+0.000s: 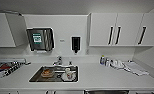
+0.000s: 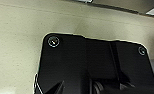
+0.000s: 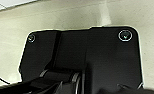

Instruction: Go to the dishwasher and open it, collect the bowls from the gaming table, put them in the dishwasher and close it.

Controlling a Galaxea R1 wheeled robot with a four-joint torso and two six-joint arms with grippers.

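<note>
I face a white kitchen counter (image 1: 100, 75) from close up. Just under its front edge, right of centre, a narrow grey strip (image 1: 106, 92) shows; it may be the top of the dishwasher, but I cannot tell whether it stands open. The bowls and the gaming table are out of view. In the left wrist view my arm's dark plate (image 2: 93, 65) hangs over a pale speckled floor (image 2: 15, 37). The right wrist view has the same kind of plate (image 3: 93, 55) over the same floor.
A steel sink (image 1: 36, 76) with dishes in it is set into the counter, with a tap (image 1: 58, 60) behind. A dish rack (image 1: 5, 68) stands at the left, with bottles (image 1: 103, 60) and a cloth (image 1: 134, 67) at the right. White wall cabinets (image 1: 103, 28) hang above.
</note>
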